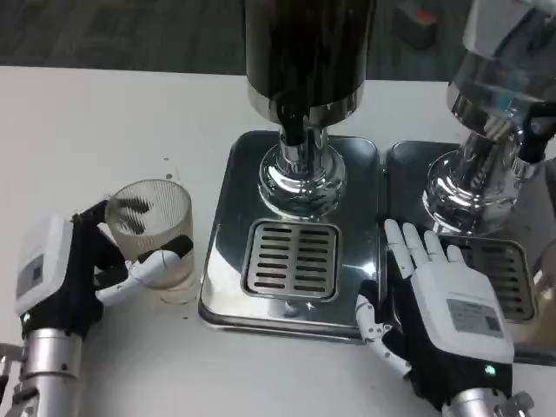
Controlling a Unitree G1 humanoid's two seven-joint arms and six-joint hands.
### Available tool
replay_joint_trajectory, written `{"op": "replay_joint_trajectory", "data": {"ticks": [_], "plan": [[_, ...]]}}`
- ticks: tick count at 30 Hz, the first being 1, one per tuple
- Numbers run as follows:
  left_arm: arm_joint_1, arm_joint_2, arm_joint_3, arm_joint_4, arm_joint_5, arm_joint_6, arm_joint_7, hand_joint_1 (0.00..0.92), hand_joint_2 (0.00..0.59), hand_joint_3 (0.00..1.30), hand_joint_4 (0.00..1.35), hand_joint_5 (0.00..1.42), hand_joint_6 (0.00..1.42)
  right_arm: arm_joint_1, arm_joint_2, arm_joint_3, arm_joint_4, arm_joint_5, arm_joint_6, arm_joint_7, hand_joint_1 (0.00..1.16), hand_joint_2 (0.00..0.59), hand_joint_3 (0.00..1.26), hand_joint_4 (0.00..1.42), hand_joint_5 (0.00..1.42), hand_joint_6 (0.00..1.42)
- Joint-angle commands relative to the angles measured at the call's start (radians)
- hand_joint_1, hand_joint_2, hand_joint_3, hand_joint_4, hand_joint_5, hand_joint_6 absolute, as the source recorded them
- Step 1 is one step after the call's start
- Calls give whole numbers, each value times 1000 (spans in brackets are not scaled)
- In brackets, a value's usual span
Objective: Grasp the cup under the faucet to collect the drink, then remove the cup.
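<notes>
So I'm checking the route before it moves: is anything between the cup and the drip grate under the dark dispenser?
Nothing visible blocks it. The left hand holds the cup left of the tray, apart from it; only the tray's raised rim lies before the grate. The right hand rests on the right tray's near side.

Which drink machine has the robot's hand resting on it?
The right dispenser, the clear-topped one. The right hand lies flat across the front of its tray, fingers spread. The dark-topped dispenser in the middle has no hand on it; the left hand holds the cup beside it.
</notes>
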Motion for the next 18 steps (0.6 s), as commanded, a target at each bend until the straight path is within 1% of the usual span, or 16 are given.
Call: {"op": "replay_joint_trajectory", "data": {"ticks": [1, 3, 8, 11, 15, 17, 18], "plan": [[-8, -3, -10, -28, 20, -39, 44, 479, 82, 607, 726, 956, 962, -3, 4, -6, 8, 5, 2, -9, 157, 571, 5, 0, 0, 0], [-15, -8, -14, -35, 24, -53, 47, 478, 79, 607, 719, 952, 962, -2, 6, -7, 8, 3, 2, -12, 157, 571, 5, 0, 0, 0], [-54, -9, -48, -22, 60, -77, 40, 485, 71, 607, 716, 939, 962, 4, 5, -9, 1, -6, 4, -18, 156, 571, 0, 0, 0, 0], [-88, -19, -68, -9, 74, -81, 33, 487, 70, 607, 716, 939, 962, 15, 9, -6, -12, -18, 13, -22, 156, 571, 0, 0, 0, 0], [-130, -47, -91, 14, 85, -74, 26, 487, 68, 607, 716, 939, 962, 28, 18, -9, -25, -26, 27, -30, 157, 572, 0, 0, 0, 0], [-157, -68, -102, 36, 86, -72, 6, 490, 67, 607, 716, 939, 962, 34, 22, -9, -30, -33, 32, -38, 160, 573, 0, 0, 0, 0], [-170, -76, -108, 47, 87, -72, -3, 491, 66, 607, 716, 939, 962, 41, 27, -10, -35, -36, 35, -51, 161, 573, 0, 0, 0, 0]]}}
